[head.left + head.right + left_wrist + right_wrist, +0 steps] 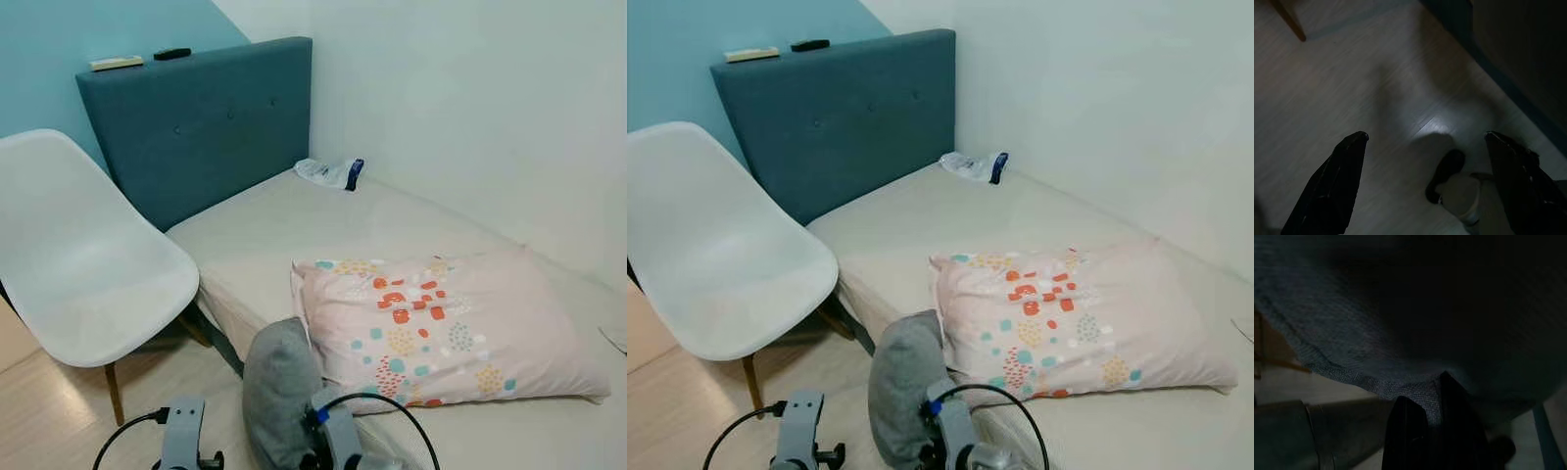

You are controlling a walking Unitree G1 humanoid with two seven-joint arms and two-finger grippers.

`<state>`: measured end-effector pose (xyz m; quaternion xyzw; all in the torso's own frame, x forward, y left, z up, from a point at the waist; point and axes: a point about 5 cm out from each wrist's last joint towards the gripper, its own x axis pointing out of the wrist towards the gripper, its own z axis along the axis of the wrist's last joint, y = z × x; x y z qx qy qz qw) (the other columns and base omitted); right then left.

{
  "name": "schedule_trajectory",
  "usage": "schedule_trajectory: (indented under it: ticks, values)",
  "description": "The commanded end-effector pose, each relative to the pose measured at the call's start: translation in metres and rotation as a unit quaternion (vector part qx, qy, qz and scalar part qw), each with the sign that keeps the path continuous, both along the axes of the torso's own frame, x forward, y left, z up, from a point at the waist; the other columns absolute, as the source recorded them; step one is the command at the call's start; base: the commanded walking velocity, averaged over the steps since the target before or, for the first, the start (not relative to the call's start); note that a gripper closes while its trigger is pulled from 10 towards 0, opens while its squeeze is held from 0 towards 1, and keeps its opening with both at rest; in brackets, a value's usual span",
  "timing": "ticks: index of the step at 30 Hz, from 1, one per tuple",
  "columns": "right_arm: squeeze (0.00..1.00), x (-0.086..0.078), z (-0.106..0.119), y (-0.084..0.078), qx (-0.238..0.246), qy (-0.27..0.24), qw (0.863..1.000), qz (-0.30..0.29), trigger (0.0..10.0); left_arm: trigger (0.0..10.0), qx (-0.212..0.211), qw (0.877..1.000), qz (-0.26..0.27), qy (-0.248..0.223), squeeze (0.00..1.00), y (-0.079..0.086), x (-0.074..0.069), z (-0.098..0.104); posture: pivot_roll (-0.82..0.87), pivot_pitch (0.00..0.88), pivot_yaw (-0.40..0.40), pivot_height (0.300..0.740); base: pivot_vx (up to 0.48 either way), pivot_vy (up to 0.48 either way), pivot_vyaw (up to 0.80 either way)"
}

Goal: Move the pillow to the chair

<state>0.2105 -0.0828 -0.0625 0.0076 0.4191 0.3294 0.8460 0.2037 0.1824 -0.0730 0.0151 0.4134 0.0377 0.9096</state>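
Left gripper (pixel 1425 142) spread, right unclear | pillow (pixel 446 328) on bed (pixel 294 225) | chair (pixel 83 264) beside

Teal headboard (pixel 211 122) at bed (pixel 323 220) head; plastic packet (pixel 330 173) beside it; remote (pixel 171 54) on top

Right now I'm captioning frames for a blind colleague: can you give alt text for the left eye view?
A pink dotted pillow lies on a bare mattress, near the edge. A white chair stands beside the bed on the left, before a teal headboard; a small packet lies by the wall.
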Motion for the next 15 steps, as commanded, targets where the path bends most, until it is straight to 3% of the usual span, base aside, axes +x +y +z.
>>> schedule_trajectory:
  ticks: [1, 4, 8, 11, 15]
  values:
    - [0.0, 0.011, 0.005, -0.007, -0.009, -0.021, 1.0, -0.021, 10.0, 10.0, -0.002, 1.0, -0.005, 0.012, 0.0, -0.002, -0.006, -0.003, 0.08, 0.0, -0.061, 0.73, 0.0, -0.48, 0.8]
    - [0.0, 0.012, 0.006, -0.005, -0.004, -0.022, 1.0, -0.022, 10.0, 10.0, -0.008, 1.0, 0.003, 0.013, 0.0, -0.001, -0.006, -0.004, 0.08, 0.0, -0.061, 0.73, 0.0, -0.304, 0.8]
    - [0.0, 0.02, 0.014, 0.003, 0.034, -0.039, 0.998, -0.029, 10.0, 10.0, -0.008, 1.0, 0.011, 0.016, 0.0, 0.001, -0.007, -0.004, 0.08, 0.0, -0.059, 0.73, 0.0, 0.0, 0.79]
    - [0.0, 0.021, 0.015, 0.004, 0.029, -0.045, 0.998, -0.03, 10.0, 10.0, -0.008, 1.0, 0.01, 0.017, 0.0, 0.001, -0.008, -0.005, 0.07, 0.0, -0.059, 0.73, 0.0, 0.0, 0.79]
    - [0.0, 0.028, 0.019, 0.003, 0.04, -0.056, 0.996, -0.051, 10.0, 10.0, -0.007, 1.0, 0.005, 0.02, 0.0, 0.0, -0.009, -0.005, 0.07, 0.0, -0.057, 0.73, 0.0, 0.0, 0.0]
